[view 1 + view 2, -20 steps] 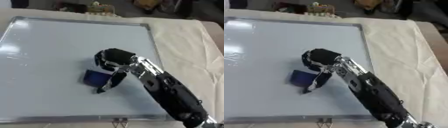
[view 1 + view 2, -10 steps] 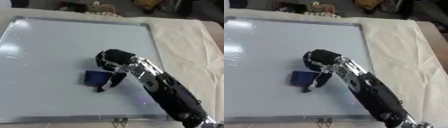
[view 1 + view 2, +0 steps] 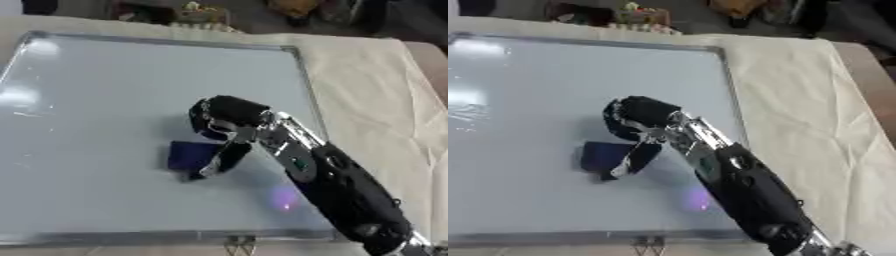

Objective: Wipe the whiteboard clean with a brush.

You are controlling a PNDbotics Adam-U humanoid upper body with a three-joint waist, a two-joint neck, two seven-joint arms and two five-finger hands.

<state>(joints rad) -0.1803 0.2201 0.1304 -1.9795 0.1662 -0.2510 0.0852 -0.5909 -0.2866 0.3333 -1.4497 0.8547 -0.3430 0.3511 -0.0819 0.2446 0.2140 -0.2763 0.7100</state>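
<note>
my right hand fingers curled, pinching the blue brush mid-whiteboard — should hold it flat, sweep overlapping passes toward the frame.

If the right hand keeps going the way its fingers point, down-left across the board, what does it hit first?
Nothing but bare whiteboard up to the frame. The right hand already holds the blue brush; beyond that lies the board's near frame edge.
</note>
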